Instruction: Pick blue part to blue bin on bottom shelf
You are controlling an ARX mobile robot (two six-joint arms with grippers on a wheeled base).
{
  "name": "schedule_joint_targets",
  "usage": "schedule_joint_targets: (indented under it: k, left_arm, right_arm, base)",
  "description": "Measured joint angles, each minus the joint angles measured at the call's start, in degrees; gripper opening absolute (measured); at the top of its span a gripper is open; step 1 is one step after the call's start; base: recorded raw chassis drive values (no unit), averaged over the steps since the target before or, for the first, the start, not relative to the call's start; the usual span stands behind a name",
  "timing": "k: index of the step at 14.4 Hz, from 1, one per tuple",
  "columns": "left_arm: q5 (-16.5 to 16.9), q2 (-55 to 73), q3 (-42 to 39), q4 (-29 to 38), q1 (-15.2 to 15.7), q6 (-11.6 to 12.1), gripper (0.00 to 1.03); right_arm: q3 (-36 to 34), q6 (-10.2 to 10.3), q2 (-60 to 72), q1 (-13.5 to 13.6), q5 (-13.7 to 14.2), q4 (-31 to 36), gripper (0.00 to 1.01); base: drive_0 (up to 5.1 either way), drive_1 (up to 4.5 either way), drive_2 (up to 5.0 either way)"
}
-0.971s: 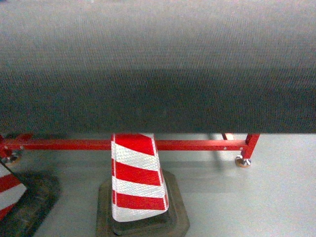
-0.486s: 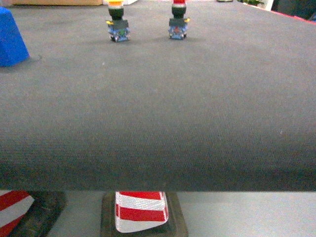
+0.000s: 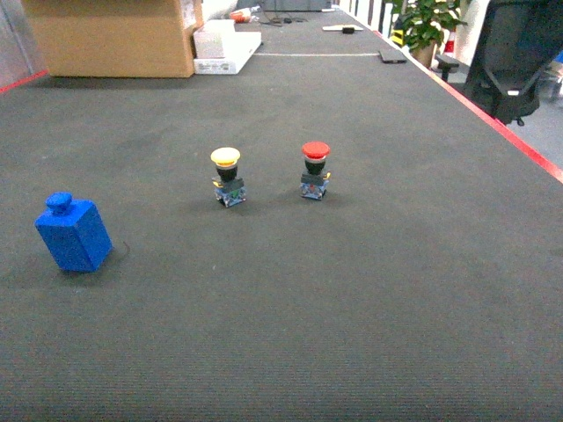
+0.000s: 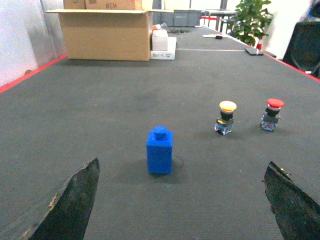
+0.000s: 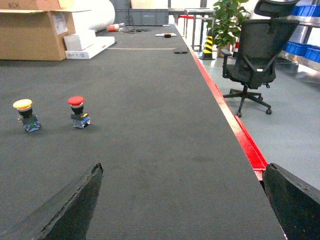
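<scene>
On the left side of the dark felt-covered table (image 3: 369,290), the small blue plastic block with a knob on top (image 3: 74,232) is standing alone and untouched, well apart from the yellow-capped push button (image 3: 228,176) and red-capped push button (image 3: 314,170). Both hands are spreading wide, the left hand (image 4: 180,200) lining up near the block. Nothing is being gripped; blue bins on a shelf are showing in the right wrist view.

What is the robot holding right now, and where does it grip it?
Nothing. Both grippers, left and right, are open and empty; the blue part stands untouched on the table.
</scene>
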Motion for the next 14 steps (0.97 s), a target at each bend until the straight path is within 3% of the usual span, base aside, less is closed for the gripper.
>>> schedule_joint_targets:
  k: [14]
  left_arm:
    - [0.1,0.0,0.0,0.0,0.0,0.0,0.98]
  right_arm:
    - [0.0,0.0,0.0,0.0,-0.1,0.1,0.98]
  base:
    - [0.0,0.00,0.0]
